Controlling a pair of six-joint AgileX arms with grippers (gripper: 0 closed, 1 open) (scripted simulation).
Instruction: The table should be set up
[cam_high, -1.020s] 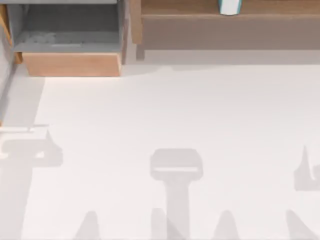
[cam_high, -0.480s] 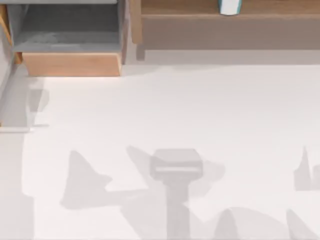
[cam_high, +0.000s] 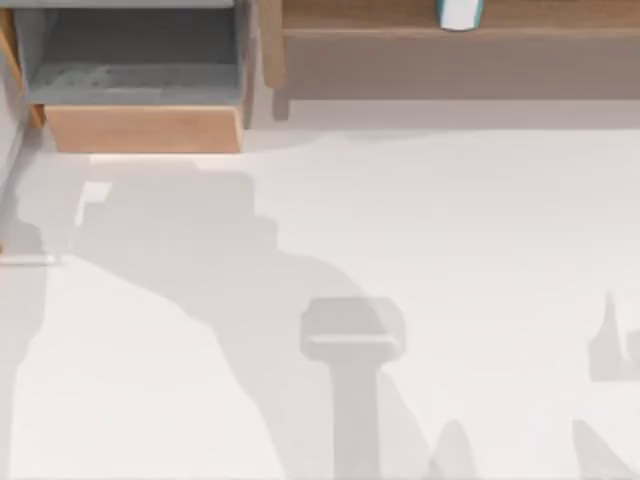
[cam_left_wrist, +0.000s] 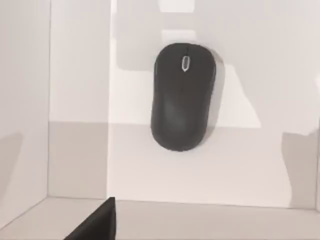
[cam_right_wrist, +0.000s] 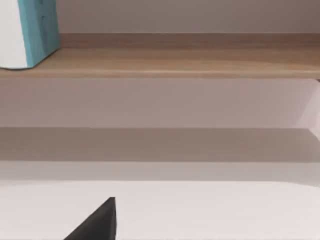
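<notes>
One broad white table (cam_high: 450, 230) spans the top view from its left edge to its right. It reads as rigid, flat and smooth, so I judge it is nothing to lift. It is a surface to set things on, and slick enough that light things may slide when nudged.

At the far left corner stands a wooden-fronted box (cam_high: 140, 128), grey inside and touching the table's back edge. Soft shadows (cam_high: 250, 300) run across the left and middle of the table.

The left wrist view shows a black mouse (cam_left_wrist: 182, 97) lying flat on a white surface; I cannot tell which part of the scene that is. It looks light, hard and rounded, probably slippery. The safest hold is likely across its narrow flanks at mid-body, not over the domed top.

The left gripper (cam_left_wrist: 97, 222) shows as a dark sliver near the mouse and apart from it, touching nothing. I cannot tell whether the claw is apart or together.

To the right, a long wooden shelf (cam_high: 400, 15) carries an upright teal-and-white carton (cam_high: 460, 12). The right gripper (cam_right_wrist: 97, 222) faces that shelf, well apart from the carton and holding nothing visible. Its spread I cannot tell either.
</notes>
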